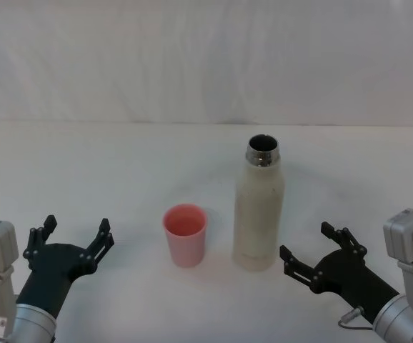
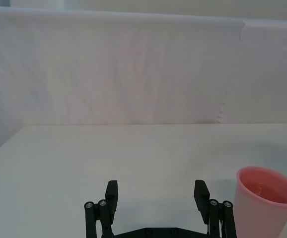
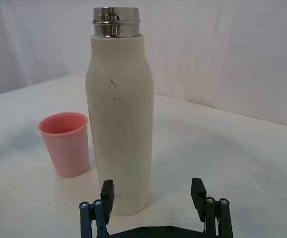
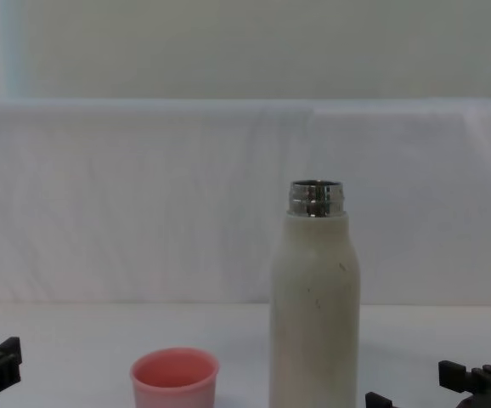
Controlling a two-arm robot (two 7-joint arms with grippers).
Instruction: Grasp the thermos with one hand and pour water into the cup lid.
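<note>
The thermos [image 1: 259,209], a tall cream-white cylinder with rounded shoulders and a bright threaded steel neck, is shown standing upright and uncapped near the middle of the white table [image 1: 121,157], its dark mouth visible from the head view. The cup lid [image 1: 185,234], a small salmon-pink tapered cup with a thick rim, is set upright just beside the thermos on the robot's left, apart from it and reaching only to the lower part of the bottle's body. The left gripper [image 1: 76,235] is held low at the near left of the table, well apart from the cup lid, with its black fingers spread and nothing between them; in the left wrist view the same gripper [image 2: 156,193] is seen with its jaws parted over bare table, the cup lid [image 2: 262,203] lying off to one side of the fingertips. The right gripper [image 1: 314,246] is held at the near right, near the base of the thermos but not touching it, its fingers likewise spread and empty. In the right wrist view the right gripper [image 3: 153,191] is directed at the lower body of the thermos [image 3: 119,119], which stands just ahead of the parted jaws, with the cup lid [image 3: 65,143] beyond and beside it. A white draped backdrop [image 4: 143,195] is seen behind the table.
</note>
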